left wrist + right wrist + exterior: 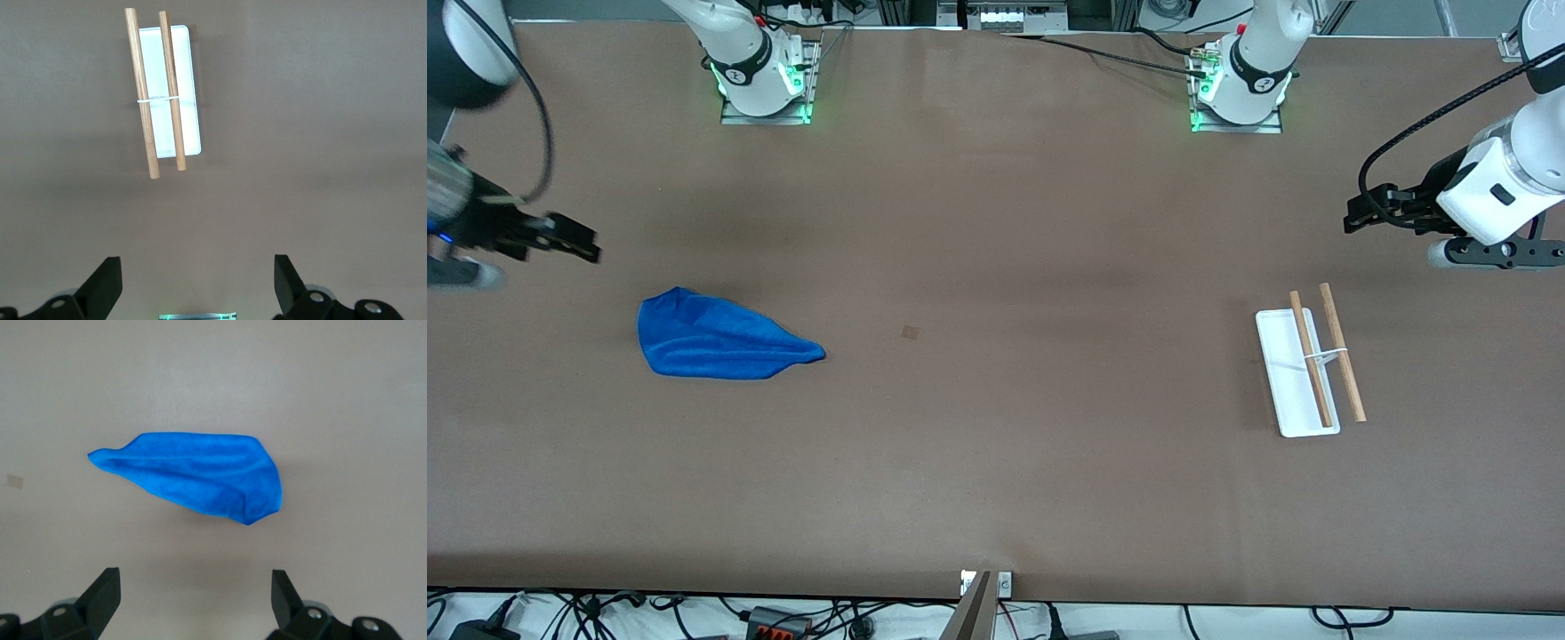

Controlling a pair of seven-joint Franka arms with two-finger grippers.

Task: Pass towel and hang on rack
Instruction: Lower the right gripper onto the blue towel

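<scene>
The bright blue towel [716, 339] lies crumpled flat on the brown table toward the right arm's end; it also shows in the right wrist view [200, 473]. The rack [1307, 366], a white tray with two wooden rods on wire supports, stands toward the left arm's end; it also shows in the left wrist view [163, 97]. My right gripper [574, 240] is open and empty, up in the air over bare table beside the towel. My left gripper [1360, 213] is open and empty, up in the air over bare table beside the rack.
A small brown square mark [910, 332] lies on the table between towel and rack. The arm bases [765, 84] [1240, 89] stand along the table's edge farthest from the front camera. Cables hang at the edge nearest that camera.
</scene>
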